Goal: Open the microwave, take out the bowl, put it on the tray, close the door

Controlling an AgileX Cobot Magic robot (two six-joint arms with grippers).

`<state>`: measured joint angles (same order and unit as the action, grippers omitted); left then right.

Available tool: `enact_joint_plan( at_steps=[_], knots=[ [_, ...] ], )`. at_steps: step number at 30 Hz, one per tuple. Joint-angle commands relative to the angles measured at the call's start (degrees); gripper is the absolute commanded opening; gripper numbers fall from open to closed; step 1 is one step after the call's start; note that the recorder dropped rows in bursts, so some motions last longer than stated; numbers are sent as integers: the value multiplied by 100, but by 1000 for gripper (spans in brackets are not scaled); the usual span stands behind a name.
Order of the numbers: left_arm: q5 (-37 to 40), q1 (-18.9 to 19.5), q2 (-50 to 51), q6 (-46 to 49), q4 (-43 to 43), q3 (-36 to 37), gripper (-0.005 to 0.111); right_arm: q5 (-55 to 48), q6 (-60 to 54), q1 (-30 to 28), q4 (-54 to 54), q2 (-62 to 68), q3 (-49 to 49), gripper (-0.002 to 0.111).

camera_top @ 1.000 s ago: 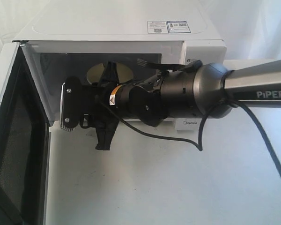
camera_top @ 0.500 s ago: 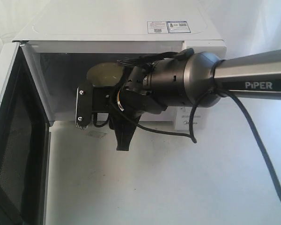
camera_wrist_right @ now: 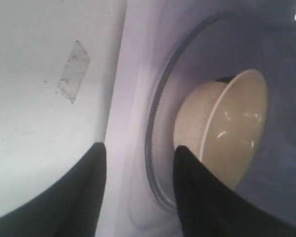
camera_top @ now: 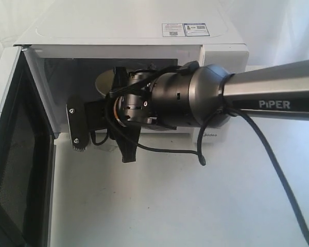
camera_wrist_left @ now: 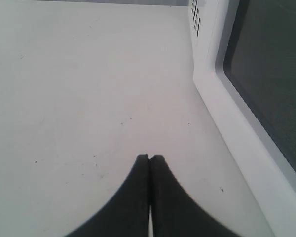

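Shifted leftward, the right gripper [camera_wrist_right: 138,148] lines its spread, empty fingers on the bowl [camera_wrist_right: 222,133] (grasp likely next); the left gripper [camera_wrist_left: 149,160] stays pinched together.

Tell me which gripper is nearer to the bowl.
Right. The right gripper is open at the microwave's opening, with the bowl just ahead of it inside. The left gripper is shut over the table beside the open door, outside the microwave.

Soft, even light washes the white surface [camera_top: 170,206] pale; the microwave [camera_top: 118,31] cavity sits dim, and the close jaws blur dark.
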<state>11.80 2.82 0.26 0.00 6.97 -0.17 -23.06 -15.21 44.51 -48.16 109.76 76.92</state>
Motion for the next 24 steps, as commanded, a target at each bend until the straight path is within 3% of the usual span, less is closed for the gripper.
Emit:
enact_joint_plan(
  at_steps=[1,7,13,24],
  knots=[
    [-11,-30,-26,-38,27,17,0,-144,1240,12,-960,110,38,41],
    [-11,-30,-26,-38,27,17,0,-702,2354,49,-1958,326,38,42],
    [-11,-30,-26,-38,27,17,0,-374,2354,143,-1958,365,38,48],
    [-11,-30,-26,-38,27,17,0,-278,2835,170,-2382,411,280,48]
  ],
)
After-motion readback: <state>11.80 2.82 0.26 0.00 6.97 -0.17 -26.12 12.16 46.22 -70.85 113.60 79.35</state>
